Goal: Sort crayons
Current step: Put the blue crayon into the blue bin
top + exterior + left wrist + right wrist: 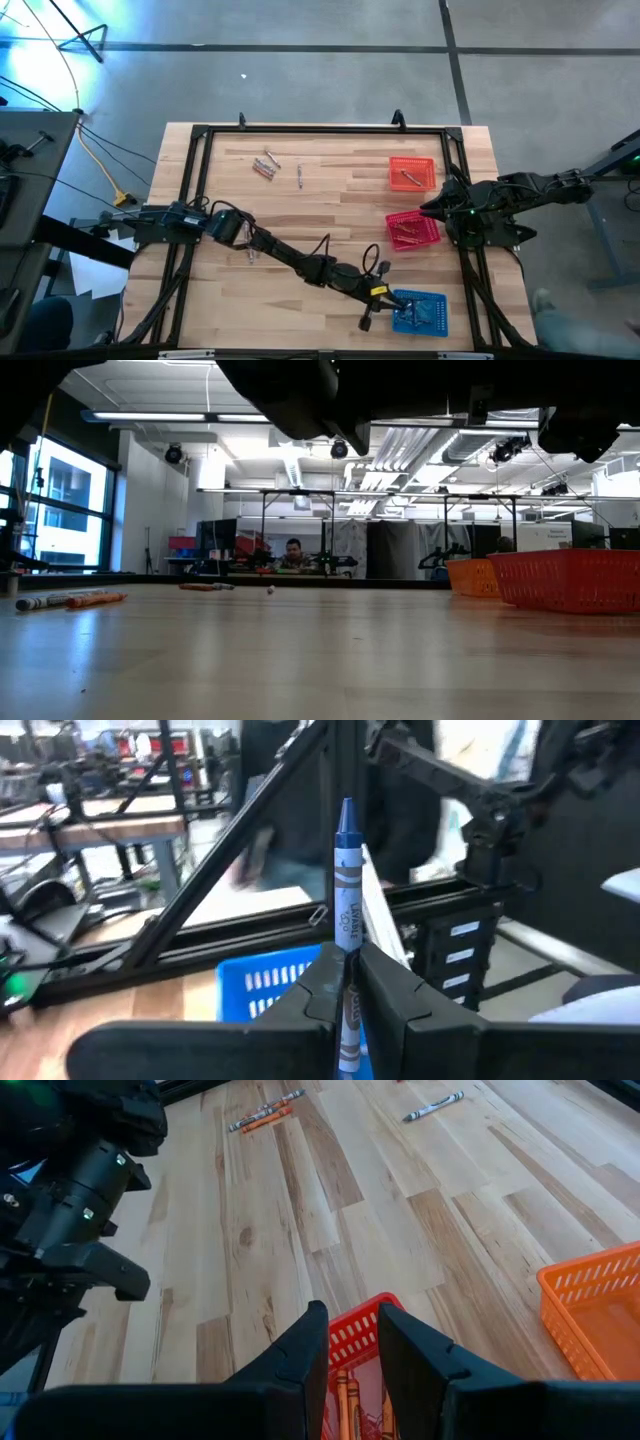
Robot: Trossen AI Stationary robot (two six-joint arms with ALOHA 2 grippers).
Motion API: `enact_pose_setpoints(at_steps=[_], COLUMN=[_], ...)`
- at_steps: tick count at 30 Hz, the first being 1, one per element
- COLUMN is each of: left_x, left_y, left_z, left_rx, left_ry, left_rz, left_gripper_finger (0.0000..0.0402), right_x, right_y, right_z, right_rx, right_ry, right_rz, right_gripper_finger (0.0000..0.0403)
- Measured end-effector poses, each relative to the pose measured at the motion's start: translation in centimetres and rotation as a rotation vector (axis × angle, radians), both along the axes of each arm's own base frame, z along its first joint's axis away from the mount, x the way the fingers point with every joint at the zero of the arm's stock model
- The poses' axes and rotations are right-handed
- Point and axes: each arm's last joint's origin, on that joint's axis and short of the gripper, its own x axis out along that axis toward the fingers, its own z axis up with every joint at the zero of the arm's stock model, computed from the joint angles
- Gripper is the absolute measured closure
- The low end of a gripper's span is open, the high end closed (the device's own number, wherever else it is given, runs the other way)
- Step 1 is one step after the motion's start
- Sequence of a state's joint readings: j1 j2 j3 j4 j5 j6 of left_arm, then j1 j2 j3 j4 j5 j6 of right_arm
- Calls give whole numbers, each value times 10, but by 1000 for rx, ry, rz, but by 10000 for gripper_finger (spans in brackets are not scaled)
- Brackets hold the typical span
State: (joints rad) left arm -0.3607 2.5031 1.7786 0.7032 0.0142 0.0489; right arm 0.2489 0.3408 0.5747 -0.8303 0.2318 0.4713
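Observation:
My left gripper (347,990) is shut on a blue crayon (346,880) at the near right of the table (330,215), beside the blue basket (420,312). Loose crayons lie at the far left of the table (265,166), with one further right (300,178) and a few near the left arm (250,256). My right gripper (352,1345) hangs open over the far rim of the red basket (355,1330), which has several crayons in it. The orange basket (412,172) holds one crayon. My left gripper pinches the blue crayon between its two fingers, on the wrapped shaft below its middle (347,955). The pointed tip (347,815) sticks out well past the fingertips. The crayon is lifted clear, above the blue basket's rim (270,982).
A black frame (320,130) runs around the table's edges. The three baskets stand in a row down the right side. The left arm (290,255) stretches slantwise across the near half of the table. Bare wood lies in the middle. A person sits in the room beyond (293,552).

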Motion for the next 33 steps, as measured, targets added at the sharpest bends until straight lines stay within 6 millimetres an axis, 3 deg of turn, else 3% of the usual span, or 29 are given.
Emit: enact_pose_setpoints(at_steps=[33], left_x=[1], left_y=[1], left_z=[-3], left_rx=[20], left_ry=[-6], left_rz=[-38], left_gripper_finger=[385], right_x=[0], right_y=[0], right_z=[0], right_rx=[0], right_ry=[0], right_rz=[0], right_gripper_finger=[318])
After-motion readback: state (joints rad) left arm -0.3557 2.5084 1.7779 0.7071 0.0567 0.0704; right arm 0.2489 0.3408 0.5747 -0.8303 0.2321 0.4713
